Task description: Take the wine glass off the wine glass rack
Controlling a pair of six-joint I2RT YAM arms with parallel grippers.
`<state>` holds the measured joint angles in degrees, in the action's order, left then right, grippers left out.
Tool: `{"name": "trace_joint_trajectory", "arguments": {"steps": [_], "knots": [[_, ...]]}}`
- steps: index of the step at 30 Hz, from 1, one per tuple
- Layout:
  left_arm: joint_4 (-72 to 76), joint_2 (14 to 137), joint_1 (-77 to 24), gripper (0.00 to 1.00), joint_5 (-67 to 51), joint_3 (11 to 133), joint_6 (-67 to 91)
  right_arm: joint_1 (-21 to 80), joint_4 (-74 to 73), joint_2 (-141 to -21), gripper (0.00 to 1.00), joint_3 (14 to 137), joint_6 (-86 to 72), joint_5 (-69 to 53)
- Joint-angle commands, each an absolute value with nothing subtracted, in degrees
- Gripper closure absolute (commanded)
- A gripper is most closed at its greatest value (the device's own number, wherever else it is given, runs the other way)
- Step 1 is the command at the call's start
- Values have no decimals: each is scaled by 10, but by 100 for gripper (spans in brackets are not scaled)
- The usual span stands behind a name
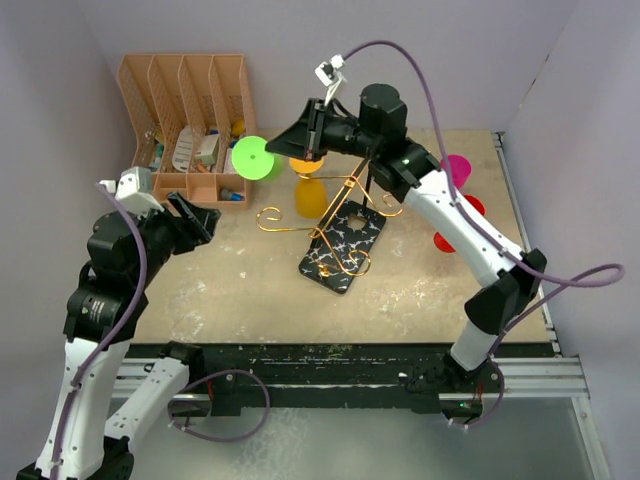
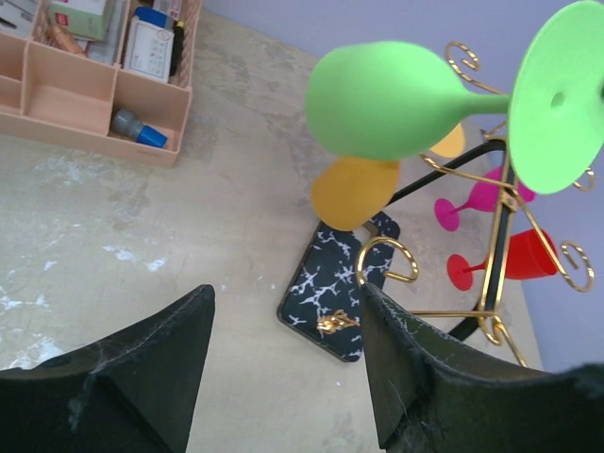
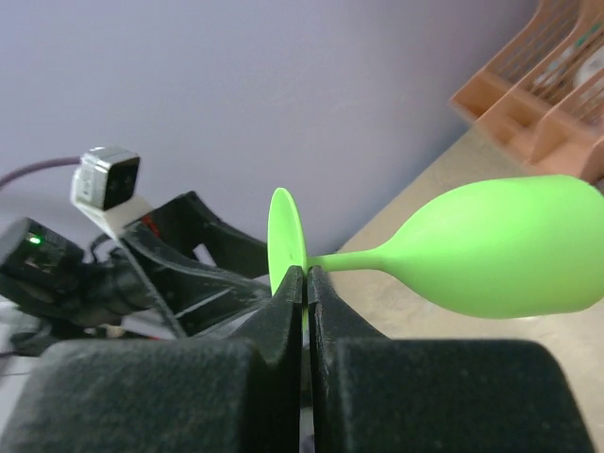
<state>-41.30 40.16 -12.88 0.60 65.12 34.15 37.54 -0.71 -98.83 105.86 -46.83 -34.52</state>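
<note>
From my screen the biggest thing is the beige, scuffed table (image 1: 250,290). At its far left stands the peach plastic slotted file organiser (image 1: 185,90). Its small contents are too fine for me to identify.

The wine glass rack (image 1: 345,245) sits mid-table: gold wire arms ending in curls, over a black white-veined phone case. The right arm lies across its upper part, so I cannot see the central post overhead.

The right gripper (image 3: 306,276) has its fingers pressed together on the round foot of the bright green plastic wine glass (image 3: 500,250), pinching the disc at its rim. From overhead that foot faces up, just left of the rack's wire arms and between them and the organiser. It looks apart from the wire there. The bowl is partly hidden under its own foot in that view. In the left wrist view the foot is cut off by the frame edge and gold wire crosses behind the stem, so contact is unclear from there.

The left gripper (image 2: 283,377) hangs near the organiser with its fingers well apart, holding nothing.

An orange wine glass (image 1: 310,197) hangs on the rack. A magenta glass (image 2: 486,193) and a red glass (image 2: 524,257) are on its far side, partly covered by the right arm overhead.
</note>
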Motion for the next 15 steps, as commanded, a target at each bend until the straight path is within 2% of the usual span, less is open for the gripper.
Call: {"name": "trace_joint_trajectory", "arguments": {"steps": [1,6,15], "knots": [[-370,398,-132,33,-66,674,381,376,-65,-890,100,1126,-291,-270],[-282,421,-132,29,-197,663,451,394,-89,-764,100,1060,-143,-163],[0,521,-132,25,-409,645,678,420,-181,-609,100,971,11,-30]]}}
